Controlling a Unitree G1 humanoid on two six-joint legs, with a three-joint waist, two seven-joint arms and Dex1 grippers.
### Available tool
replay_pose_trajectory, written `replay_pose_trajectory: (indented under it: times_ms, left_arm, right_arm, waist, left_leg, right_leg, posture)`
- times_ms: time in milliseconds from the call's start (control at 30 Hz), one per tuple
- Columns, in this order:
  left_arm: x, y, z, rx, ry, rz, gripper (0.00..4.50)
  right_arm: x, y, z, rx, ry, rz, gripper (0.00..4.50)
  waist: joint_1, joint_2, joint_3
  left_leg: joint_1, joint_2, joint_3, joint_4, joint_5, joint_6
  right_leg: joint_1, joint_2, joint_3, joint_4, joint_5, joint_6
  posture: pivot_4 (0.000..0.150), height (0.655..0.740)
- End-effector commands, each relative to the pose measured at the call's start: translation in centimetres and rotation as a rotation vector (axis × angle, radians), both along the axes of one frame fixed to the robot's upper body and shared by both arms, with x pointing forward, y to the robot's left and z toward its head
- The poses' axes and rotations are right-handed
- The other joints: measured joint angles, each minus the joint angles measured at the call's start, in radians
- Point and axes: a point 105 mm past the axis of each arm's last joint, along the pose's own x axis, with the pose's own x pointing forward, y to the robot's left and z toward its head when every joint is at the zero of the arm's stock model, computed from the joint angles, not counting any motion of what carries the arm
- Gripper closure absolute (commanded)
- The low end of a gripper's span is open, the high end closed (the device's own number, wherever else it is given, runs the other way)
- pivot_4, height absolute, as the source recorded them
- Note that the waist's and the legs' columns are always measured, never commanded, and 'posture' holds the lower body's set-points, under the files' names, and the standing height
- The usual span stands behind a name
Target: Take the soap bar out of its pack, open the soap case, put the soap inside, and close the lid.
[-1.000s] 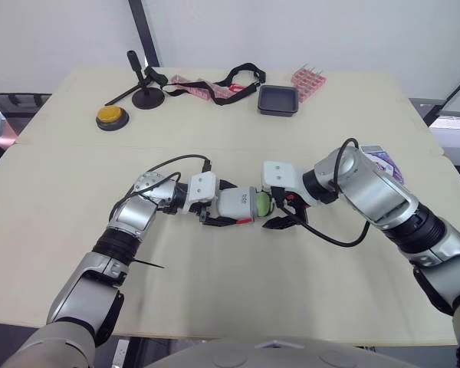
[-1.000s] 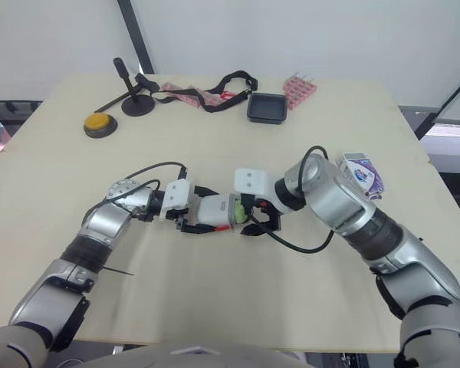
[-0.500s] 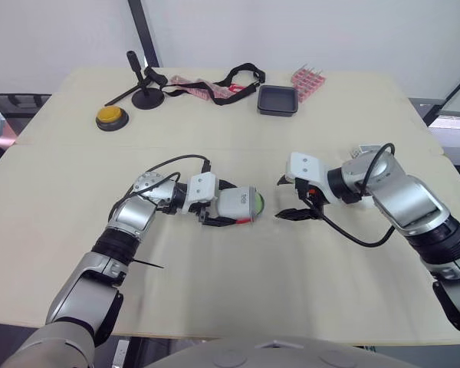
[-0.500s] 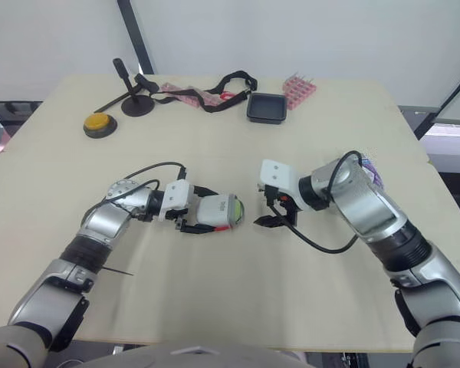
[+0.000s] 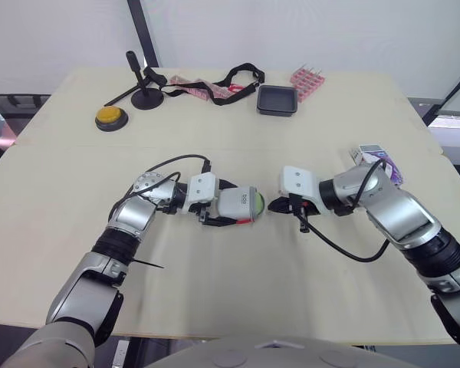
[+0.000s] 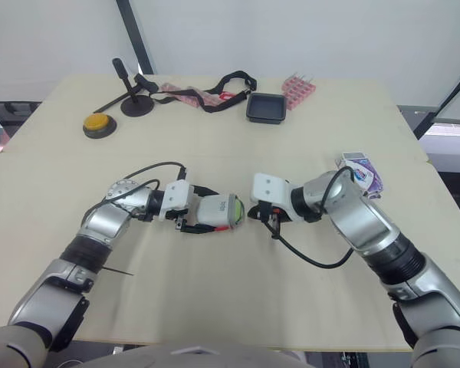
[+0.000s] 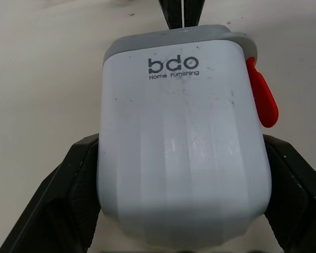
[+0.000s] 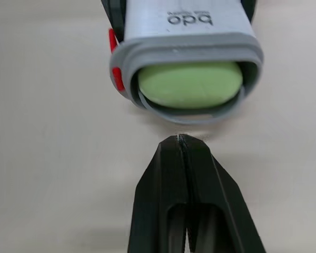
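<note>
The green soap bar [image 8: 188,84] lay inside the white soap case [image 5: 238,205], showing at the grey rim of its open mouth. The case lay on its side, low over the bench [image 5: 238,307] near the middle, with its red latch [image 7: 263,100] along one edge. The left gripper [image 5: 228,204] pinched it, one black finger against each long side.

Facing the mouth, the right gripper [image 8: 180,145] had its fingers pressed together into a single point just in front of the rim. It may have been touching the rim, but the head views did not settle that. Half a second before, those fingers were spread and stood farther from the case. The case and the left gripper had not moved.

The soap pack [image 5: 379,159] lay well apart near the right edge of the bench, behind the right arm. Along the far edge sat a black tray [image 5: 278,100], a black strap [image 5: 215,86], a black stand [image 5: 142,84] and a yellow button [image 5: 110,116], none of them between the grippers.
</note>
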Motion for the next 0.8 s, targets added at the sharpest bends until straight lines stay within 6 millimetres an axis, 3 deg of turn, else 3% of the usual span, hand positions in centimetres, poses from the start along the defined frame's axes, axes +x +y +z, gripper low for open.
replay_pose_trajectory:
  times_ms: [33, 567, 800]
  left_arm:
    - [0.2, -0.4, 1.3, -0.024, -0.051, -0.013, 1.02]
    - [0.2, -0.8, 1.3, -0.035, -0.052, -0.007, 1.02]
    - [0.7, 0.0, 1.7, -0.059, -0.099, 0.027, 1.02]
  right_arm:
    - [0.2, 0.8, 1.1, 0.006, -0.057, 0.035, 4.48]
    - [0.3, 1.8, 1.1, -0.029, -0.074, 0.089, 4.48]
    - [1.0, -3.2, 1.7, 0.068, 0.022, -0.129, 4.48]
  waist:
    - [0.000, 0.000, 0.000]
    - [0.000, 0.000, 0.000]
    - [0.011, 0.000, 0.000]
  left_leg:
    - [0.000, 0.000, 0.000, 0.000, 0.000, 0.000]
    - [0.000, 0.000, 0.000, 0.000, 0.000, 0.000]
    - [0.000, -0.001, 0.000, 0.000, 0.000, 0.000]
  right_leg:
    - [0.000, 0.000, 0.000, 0.000, 0.000, 0.000]
    - [0.000, 0.000, -0.001, 0.000, 0.000, 0.000]
    - [0.000, 0.000, 0.001, -0.001, 0.000, 0.000]
  posture:
    - [0.150, 0.7400]
    - [0.150, 0.7400]
    - [0.150, 0.7400]
